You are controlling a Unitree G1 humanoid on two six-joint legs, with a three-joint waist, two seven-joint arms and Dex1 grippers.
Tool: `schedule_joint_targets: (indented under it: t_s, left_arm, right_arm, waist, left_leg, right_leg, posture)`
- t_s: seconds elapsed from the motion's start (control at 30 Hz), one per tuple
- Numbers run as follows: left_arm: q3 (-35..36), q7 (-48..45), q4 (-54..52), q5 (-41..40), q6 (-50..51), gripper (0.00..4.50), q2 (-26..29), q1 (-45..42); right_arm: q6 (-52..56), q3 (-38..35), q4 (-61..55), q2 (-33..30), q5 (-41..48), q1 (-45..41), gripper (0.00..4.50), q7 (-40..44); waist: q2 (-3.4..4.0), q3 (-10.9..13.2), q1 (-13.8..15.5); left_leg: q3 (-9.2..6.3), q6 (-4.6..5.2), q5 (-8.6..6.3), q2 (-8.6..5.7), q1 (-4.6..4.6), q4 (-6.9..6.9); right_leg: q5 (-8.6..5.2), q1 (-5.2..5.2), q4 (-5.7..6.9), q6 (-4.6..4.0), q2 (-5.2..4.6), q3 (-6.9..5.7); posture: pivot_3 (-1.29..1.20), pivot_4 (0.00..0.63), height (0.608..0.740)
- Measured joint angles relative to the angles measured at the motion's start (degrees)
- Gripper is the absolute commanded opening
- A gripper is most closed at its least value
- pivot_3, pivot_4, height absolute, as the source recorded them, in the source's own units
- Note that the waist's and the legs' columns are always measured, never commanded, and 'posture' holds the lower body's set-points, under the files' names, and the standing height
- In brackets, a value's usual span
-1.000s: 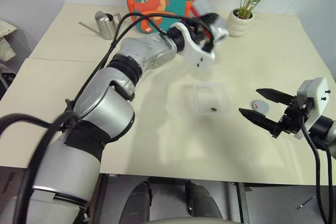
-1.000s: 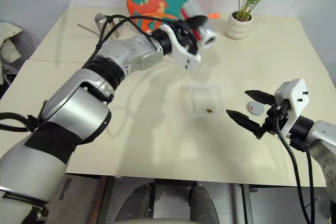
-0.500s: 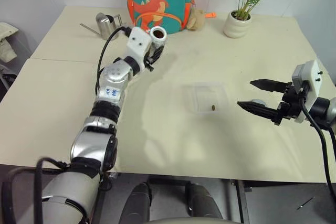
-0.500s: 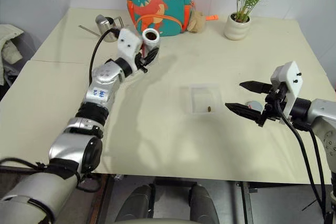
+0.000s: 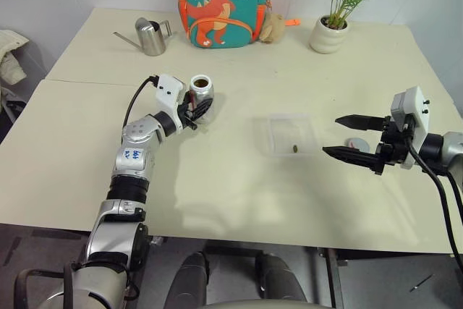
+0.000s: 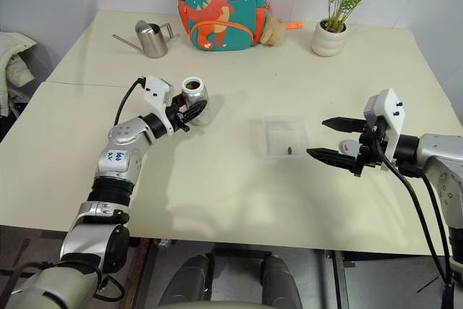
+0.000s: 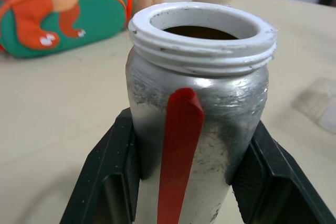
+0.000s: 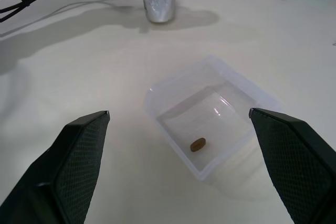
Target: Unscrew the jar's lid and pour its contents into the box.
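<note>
Left gripper (image 6: 189, 111) pinches the open jar (image 6: 194, 99), upright on the table's (image 6: 217, 193) left side. Set it down gently, then let go. Right gripper (image 6: 333, 139) is spread wide beside the box (image 6: 282, 137) holding the brown lump (image 6: 288, 152).

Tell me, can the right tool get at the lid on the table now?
Probably yes. The lid lies bare on the table, just under the open right tool, with nothing over it. The box sits beside it, not in the way.

The left gripper (image 5: 199, 108) clamps the open jar (image 5: 200, 93) upright on the table (image 5: 239, 193). The brown contents (image 5: 294, 150) lie in the box (image 5: 291, 134); the right gripper (image 5: 347, 137) gapes beside it.
</note>
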Motion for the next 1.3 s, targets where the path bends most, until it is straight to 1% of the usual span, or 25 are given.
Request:
schedule_joint_targets:
  t_s: [0.03,0.2,0.4,0.57,0.73,0.87,1.07,1.13,1.17,1.23,1.3]
  left_arm:
    - [-0.15,-0.09,-0.14,0.04,0.27,2.86,0.13,0.01]
    - [-0.96,-0.55,-1.58,0.11,2.15,4.48,0.87,0.41]
    - [-1.69,-0.69,-5.74,0.26,4.59,4.48,2.11,2.55]
    - [-2.18,-0.81,-13.72,0.24,8.36,4.48,3.82,6.73]
    - [-2.16,0.12,-20.21,0.26,11.95,4.48,5.45,11.16]
    - [-1.44,0.8,-21.7,0.21,13.71,4.48,6.88,12.32]
    - [0.61,-1.01,-24.56,-1.64,16.3,4.48,10.95,15.05]
    - [1.49,-3.64,-26.83,-3.67,17.48,4.48,13.36,16.97]
    - [2.54,-6.41,-28.06,-5.6,17.68,4.48,15.09,18.51]
    - [4.99,-13.81,-29.34,-9.97,16.25,4.48,18.57,21.22]
    - [8.32,-20.77,-27.94,-14.03,13.24,4.48,21.23,21.84]
  right_arm:
    - [-0.05,0.0,0.11,0.0,-0.15,-0.12,4.5,0.13]
    - [-0.08,0.12,0.37,0.04,-0.62,-0.23,4.5,0.54]
    - [-0.11,0.81,0.45,0.32,-1.35,-0.76,4.5,0.99]
    - [-1.08,1.95,0.89,0.56,-1.81,-2.38,4.5,1.41]
    - [-1.2,2.07,1.94,0.58,-2.06,-2.76,4.5,1.57]
    - [-1.21,2.08,2.44,0.58,-2.16,-3.03,4.5,1.62]
    - [-1.2,1.99,2.35,0.57,-2.23,-2.94,4.5,1.76]
    - [-1.06,1.74,1.91,0.51,-2.09,-2.44,4.5,1.87]
    - [-0.95,1.36,1.58,0.16,-1.93,-1.81,4.5,2.08]
    - [-0.74,-0.18,1.41,-1.28,-1.87,-0.4,4.5,2.51]
    - [-0.68,-1.86,1.39,-2.36,-1.81,0.07,4.5,3.11]
  waist:
    - [0.0,0.0,-0.03]
    - [0.0,0.0,-0.07]
    - [0.01,-0.01,-0.53]
    - [0.01,-0.01,-1.29]
    - [0.02,-0.01,-1.44]
    - [0.02,-0.01,-1.42]
    - [0.02,-0.01,-1.54]
    - [0.02,-0.01,-1.58]
    - [0.03,-0.02,-1.61]
    - [0.04,-0.01,-1.58]
    - [0.04,-0.01,-1.58]
  left_leg:
    - [0.0,0.0,0.0,0.0,0.0,-0.01]
    - [0.0,0.0,0.0,0.01,0.0,-0.03]
    - [0.0,0.0,0.0,0.01,0.01,-0.03]
    - [-0.01,0.0,0.0,0.03,0.01,-0.06]
    - [-0.01,0.0,0.0,0.03,0.02,-0.05]
    - [-0.01,0.0,0.0,0.03,0.04,-0.04]
    - [-0.01,0.0,0.0,0.05,0.03,-0.11]
    - [-0.01,-0.01,-0.01,0.07,0.03,-0.16]
    - [0.0,-0.02,-0.01,0.07,0.03,-0.18]
    - [0.0,-0.03,-0.03,0.09,0.03,-0.24]
    - [0.0,-0.04,-0.03,0.13,0.04,-0.23]
  right_leg:
    - [0.0,0.0,-0.01,0.0,0.0,0.0]
    - [0.0,0.0,-0.03,0.0,0.0,0.0]
    - [0.0,0.0,-0.03,0.0,0.0,0.0]
    - [0.0,0.01,-0.05,0.0,0.0,0.0]
    - [0.0,0.01,-0.05,-0.01,-0.01,0.0]
    - [0.02,0.03,-0.05,-0.04,-0.01,0.0]
    - [0.02,0.02,-0.11,-0.04,-0.01,0.0]
    - [0.02,0.0,-0.14,-0.05,-0.01,-0.01]
    - [0.0,-0.01,-0.15,-0.08,-0.01,-0.01]
    - [-0.03,-0.02,-0.19,-0.14,-0.01,-0.03]
    - [-0.06,-0.02,-0.18,-0.23,-0.01,-0.09]
  posture:
    - [0.0,0.15,0.74]
    - [0.0,0.15,0.74]
    - [0.0,0.15,0.74]
    - [0.0,0.15,0.74]
    - [0.0,0.15,0.74]
    - [0.0,0.15,0.74]
    - [0.0,0.15,0.74]
    - [0.0,0.15,0.74]
    - [0.0,0.15,0.74]
    - [0.0,0.15,0.74]
    - [0.0,0.15,0.74]
